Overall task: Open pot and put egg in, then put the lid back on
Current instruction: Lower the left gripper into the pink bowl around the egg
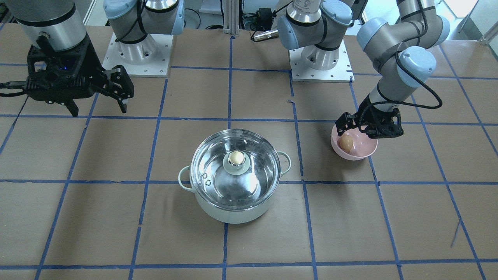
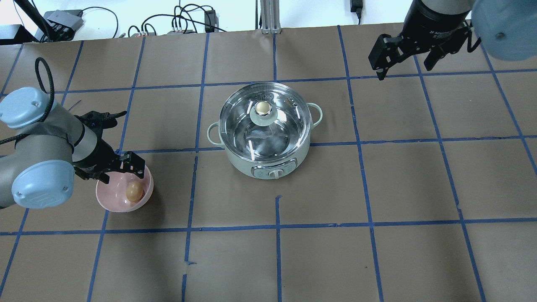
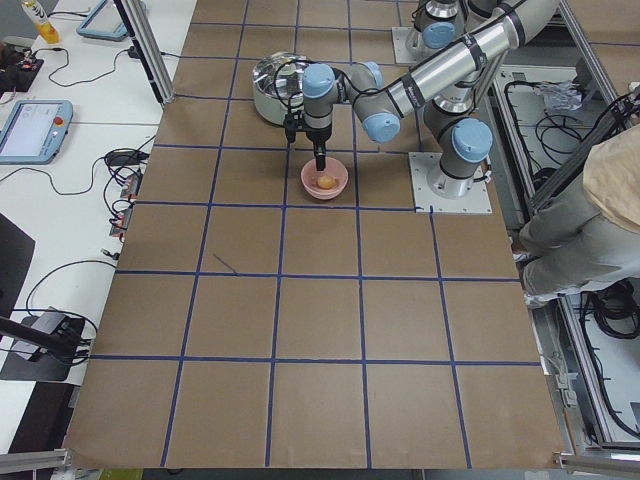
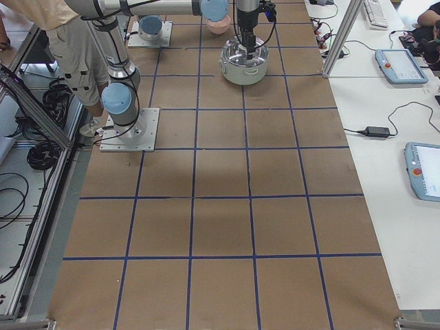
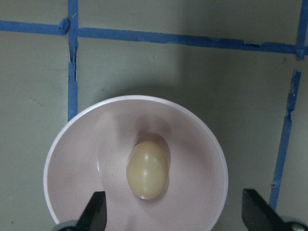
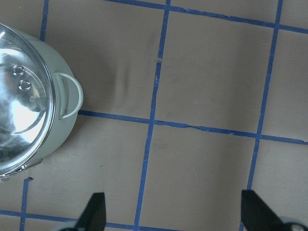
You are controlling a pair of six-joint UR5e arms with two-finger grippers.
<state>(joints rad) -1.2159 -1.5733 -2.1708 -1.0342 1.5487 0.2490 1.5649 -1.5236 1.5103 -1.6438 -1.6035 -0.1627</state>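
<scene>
The mint-green pot [image 1: 233, 210] stands at the table's middle with the glass lid [image 1: 212, 175] on it, knob [image 1: 235, 158] up; it also shows in the overhead view [image 2: 251, 163]. The tan egg [image 1: 346, 142] lies in a pink bowl [image 1: 363, 153]. My left gripper [image 2: 121, 170] hovers open just over the bowl, its fingers either side of the egg [image 5: 147, 169] in the left wrist view, not touching it. My right gripper [image 2: 405, 71] is open and empty, high and well off to the pot's side. The right wrist view shows the pot's handle [image 6: 67, 94] and lid [image 6: 19, 120] at its left edge.
The pink bowl [image 2: 109, 197] sits about a grid square from the pot on my left side. Both arm bases [image 1: 138, 54] stand at the table's robot edge. Blue tape lines cross the brown table [image 2: 377, 188]. A person [image 3: 610, 190] stands beside the table.
</scene>
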